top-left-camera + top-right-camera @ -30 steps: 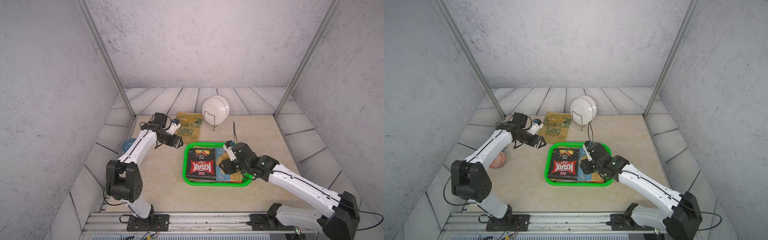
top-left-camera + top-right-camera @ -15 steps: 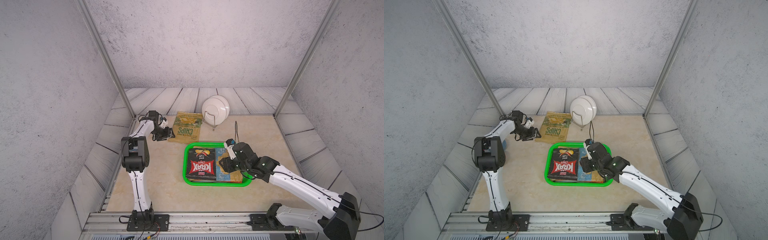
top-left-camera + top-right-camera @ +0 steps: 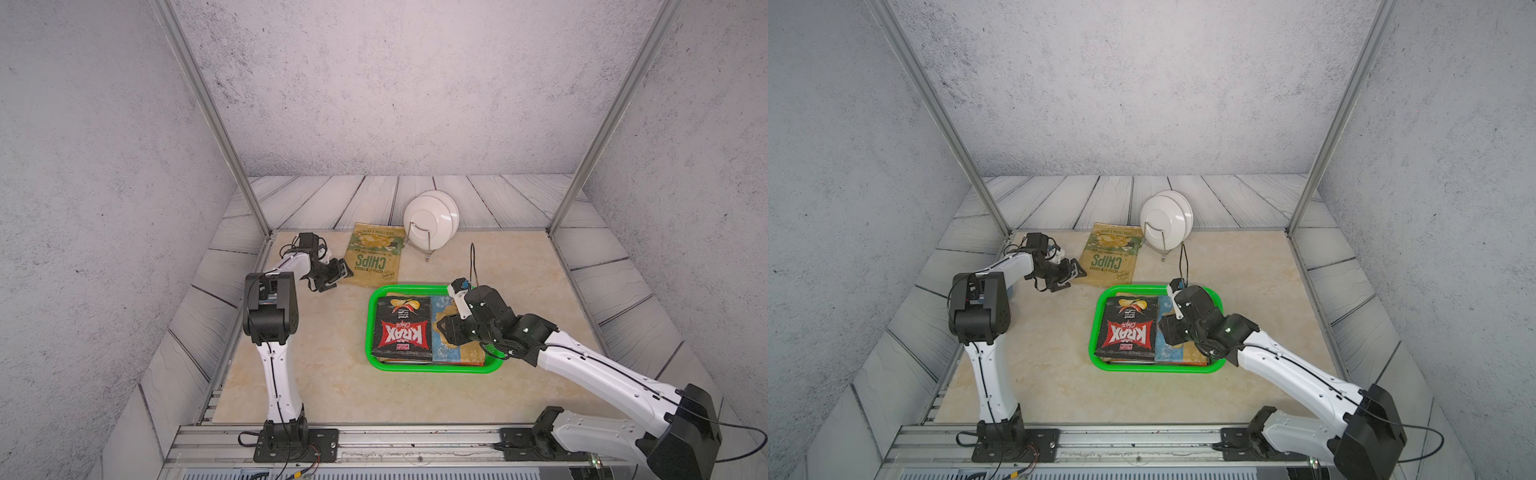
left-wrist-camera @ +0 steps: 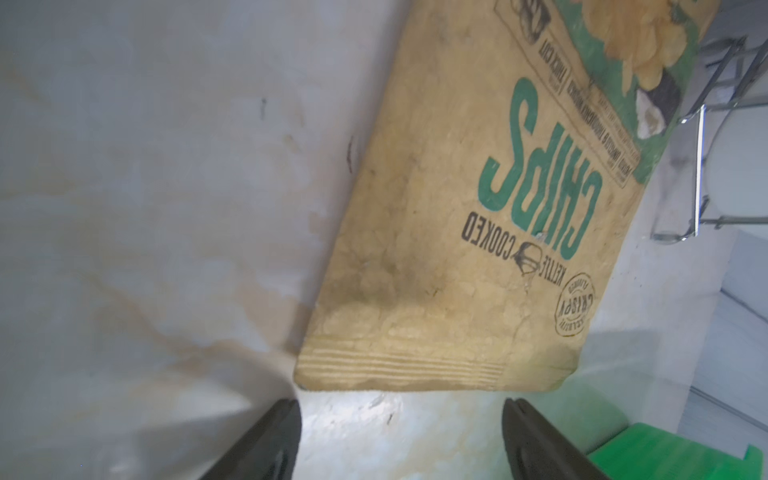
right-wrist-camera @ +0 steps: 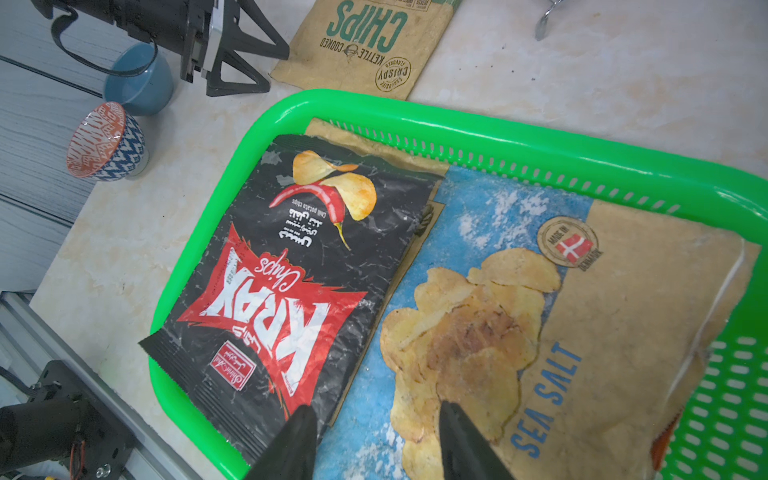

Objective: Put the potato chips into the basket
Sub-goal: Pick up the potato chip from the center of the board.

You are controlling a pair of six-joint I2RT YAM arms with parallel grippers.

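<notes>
Grey textured walls [image 3: 415, 104] enclose a beige marbled bench [image 3: 332, 374], where the green basket [image 3: 368, 328] holds a black Krax bag [image 3: 402, 328] beside a sea-salt bag [image 3: 446, 351], the tan CHIPS bag [image 3: 374, 259] lying just beyond its far rim, left gripper [image 4: 401, 405] spread empty at that bag's sealed end, right gripper [image 5: 376, 405] half-spread over the sea-salt bag.

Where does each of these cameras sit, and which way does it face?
Top views: high in front, looking down over the table; the left gripper and right gripper show.
Left wrist: on the left arm, facing the tan CHIPS bag; its fingertips show.
Right wrist: on the right arm, facing down into the green basket at the black Krax bag; its fingertips show.
Shared: both wrist views show the CHIPS bag and the basket.
</notes>
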